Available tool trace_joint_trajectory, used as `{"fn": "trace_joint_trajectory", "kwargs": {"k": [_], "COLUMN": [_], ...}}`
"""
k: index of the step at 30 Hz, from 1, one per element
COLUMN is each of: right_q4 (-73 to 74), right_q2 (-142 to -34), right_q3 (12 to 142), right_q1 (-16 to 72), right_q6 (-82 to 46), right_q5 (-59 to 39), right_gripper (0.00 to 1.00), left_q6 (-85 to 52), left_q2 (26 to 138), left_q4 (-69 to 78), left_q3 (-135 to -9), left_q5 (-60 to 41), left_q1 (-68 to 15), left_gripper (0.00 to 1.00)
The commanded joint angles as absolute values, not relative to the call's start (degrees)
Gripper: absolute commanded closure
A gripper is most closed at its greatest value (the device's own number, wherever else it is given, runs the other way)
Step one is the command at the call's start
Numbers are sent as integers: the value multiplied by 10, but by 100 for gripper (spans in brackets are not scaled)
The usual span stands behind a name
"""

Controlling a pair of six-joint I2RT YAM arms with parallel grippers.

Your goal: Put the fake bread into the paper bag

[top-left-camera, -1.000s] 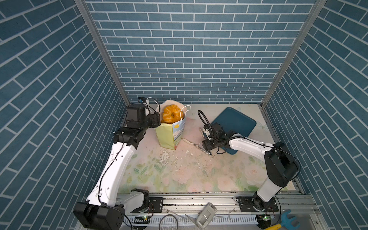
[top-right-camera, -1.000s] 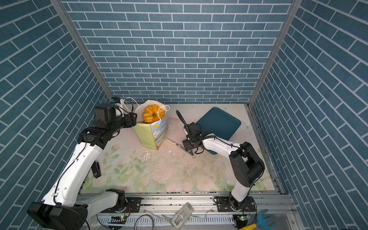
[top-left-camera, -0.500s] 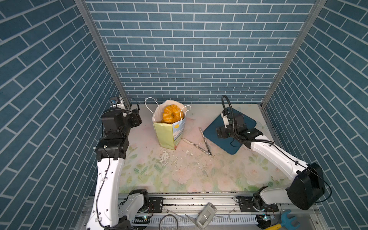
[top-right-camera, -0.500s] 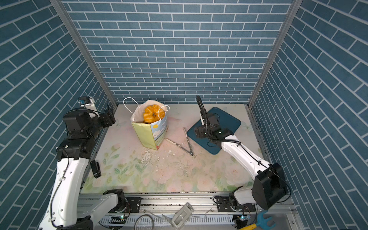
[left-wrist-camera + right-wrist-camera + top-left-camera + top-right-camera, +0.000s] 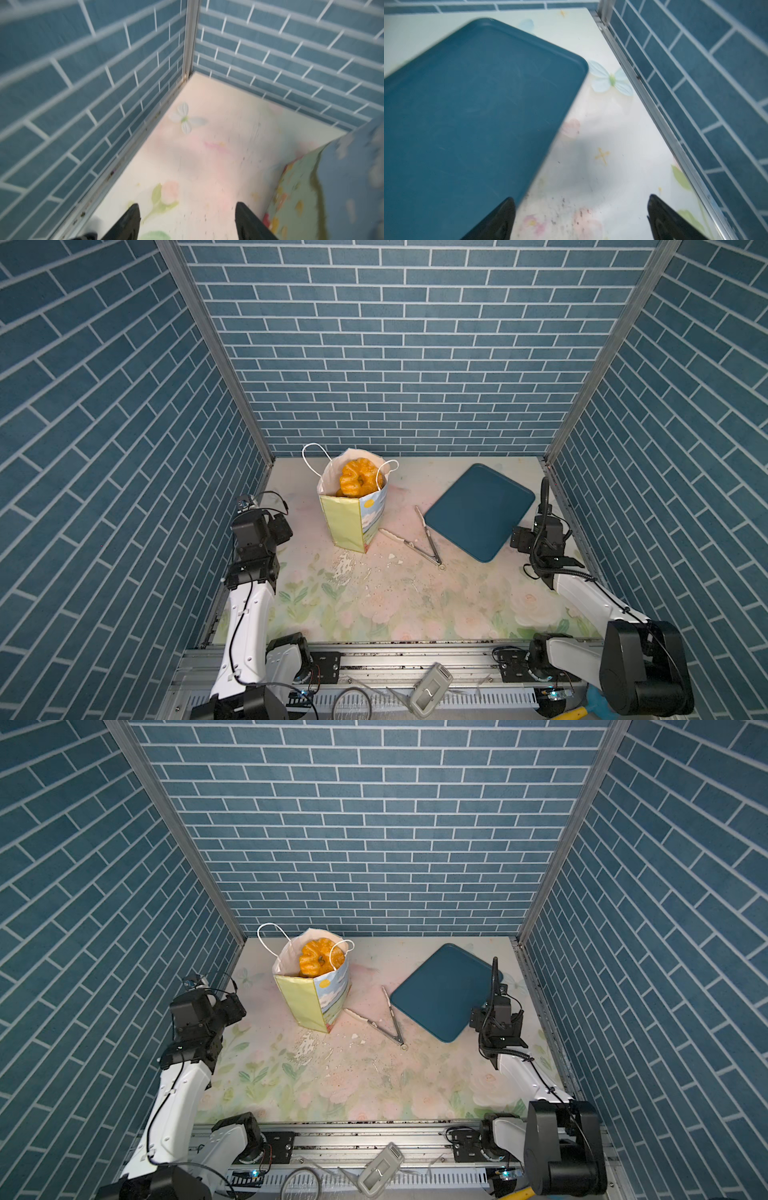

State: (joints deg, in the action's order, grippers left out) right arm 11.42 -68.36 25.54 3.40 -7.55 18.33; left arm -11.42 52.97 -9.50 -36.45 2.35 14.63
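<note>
1. Left gripper [image 5: 188, 207] – near the left edge of the bench [image 5: 415, 605], raised over it. Fingers spread, nothing between them. The left wrist view shows the bag's side just off to one side of the fingers, apart from them.
2. Paper bag [image 5: 353, 514] – upright near the far left corner, mouth up, cord handles loose. Of the two arms the left is nearer.
3. Fake bread [image 5: 359, 477] – a ridged golden-orange piece sits at the bag's mouth, a sliver of another beneath it. No bread shows anywhere outside the bag, so the task looks finished or nearly so.
4. Tongs [image 5: 424, 539] – lying open on the bench between bag and tray, touched by neither gripper.
5. Tray [image 5: 478, 510] – dark blue, flat, toward the far right corner, nothing on it.
6. Right gripper [image 5: 580, 199] – near the right edge, beside the tray's near corner. Fingers spread wide, holding nothing.
7. Key relation: bread and bag lie well left of the right fingers. Any further reach into the bag would come from above, through the mouth.
</note>
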Motion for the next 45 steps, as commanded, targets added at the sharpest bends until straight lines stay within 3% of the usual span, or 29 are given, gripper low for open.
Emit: {"fn": "trace_joint_trajectory", "kwargs": {"k": [1, 3, 9, 13, 17, 22, 31, 45], "right_q4": [352, 388, 605, 603, 559, 549, 502, 495], "right_q2": [-741, -767, -891, -886, -880, -880, -883, -886], "right_q3": [213, 218, 179, 172, 192, 196, 222, 228], "right_q1": [21, 9, -17, -20, -20, -20, -20, -20], "right_q6": [-56, -58, -48, -48, -28, -19, -21, -20], "right_q5": [217, 196, 92, 78, 30, 2, 5, 2], "right_gripper": [2, 1, 1, 1, 1, 1, 1, 1], "left_q6": [-109, -104, -27, -13, 14, 38, 21, 23], "left_q2": [558, 598, 689, 733, 772, 894, 873, 878], "left_q4": [20, 52, 181, 379, 451, 700, 511, 524], "left_q3": [-325, -313, -265, -196, -195, -131, -212, -209], "left_q5": [25, 37, 127, 156, 135, 136, 161, 161], "left_q1": [143, 120, 1, -24, -32, -42, -42, -43], "left_gripper": [24, 11, 10, 9, 11, 10, 2, 0]}}
